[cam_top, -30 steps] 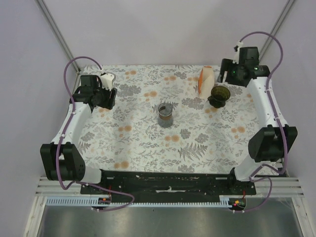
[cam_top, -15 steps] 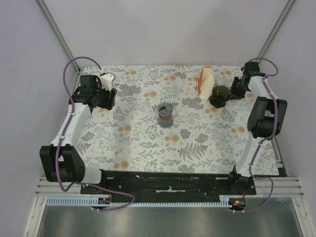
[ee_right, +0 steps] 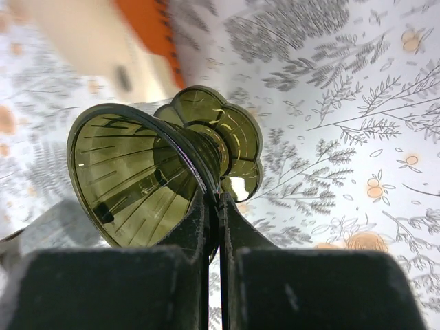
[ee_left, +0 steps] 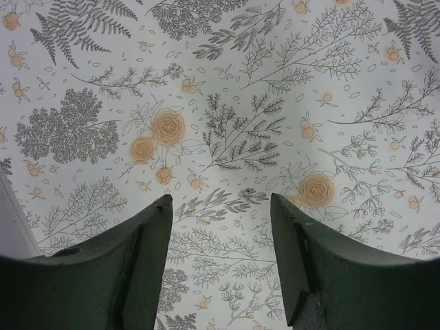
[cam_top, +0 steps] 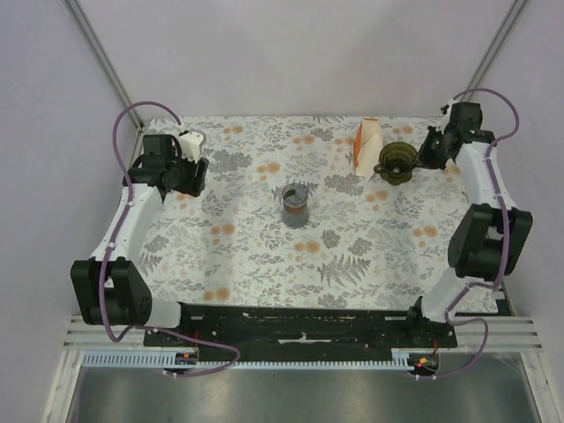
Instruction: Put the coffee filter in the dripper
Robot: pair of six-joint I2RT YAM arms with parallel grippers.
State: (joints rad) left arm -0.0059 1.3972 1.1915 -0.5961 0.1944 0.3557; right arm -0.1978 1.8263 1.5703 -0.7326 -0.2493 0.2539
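Note:
The dripper (cam_top: 397, 161), a dark olive translucent funnel, is at the far right of the table. My right gripper (cam_top: 428, 152) reaches it from the right and is shut on its wall. In the right wrist view one finger is inside the ribbed cup (ee_right: 130, 179) and the other outside, where the right gripper (ee_right: 218, 199) pinches the rim. My left gripper (cam_top: 189, 176) hangs open at the far left, and between its fingers (ee_left: 220, 199) only the cloth shows. A small white shape (cam_top: 191, 138) sits just behind it; it is the gripper's own mount.
A white-and-orange wedge-shaped pack (cam_top: 367, 145) stands just left of the dripper. A grey cylinder (cam_top: 295, 204) stands at the middle of the flowered cloth (cam_top: 264, 256). Walls close in the back and both sides.
My right gripper has closed from wide open onto the dripper's wall. The right arm has come down, and the dripper has shifted slightly towards the back right. The left arm is unchanged.

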